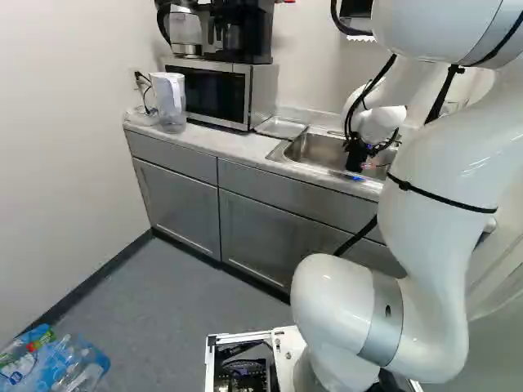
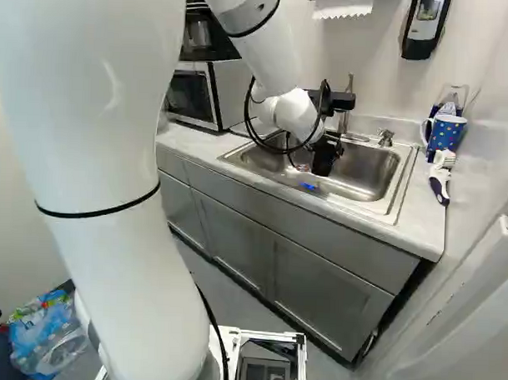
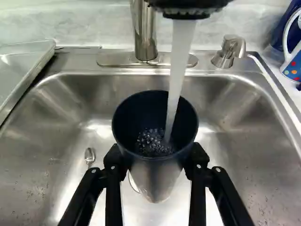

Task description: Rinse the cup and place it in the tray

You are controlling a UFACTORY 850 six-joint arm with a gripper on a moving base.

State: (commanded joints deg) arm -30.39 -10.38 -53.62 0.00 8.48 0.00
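Over the sink (image 2: 367,169), my gripper (image 2: 324,155) points down in the right base view. In the wrist view the gripper (image 3: 156,162) is shut on the cup (image 3: 153,176), one finger against each side. The cup is upright with a dark rim and inside and a shiny lower body. Water (image 3: 177,70) streams from the faucet head into it, and bubbles show inside. The tray (image 3: 19,70), a shallow metal one, lies beside the basin; the left base view also shows the tray (image 1: 280,128) between microwave and sink.
A spoon (image 3: 89,155) lies in the basin. Behind the sink stand the faucet post (image 3: 145,33) and a small handle (image 3: 228,51). A dotted mug (image 2: 446,132) and a brush (image 2: 441,176) are on the counter past the sink. The microwave (image 1: 216,91) stands at the other end.
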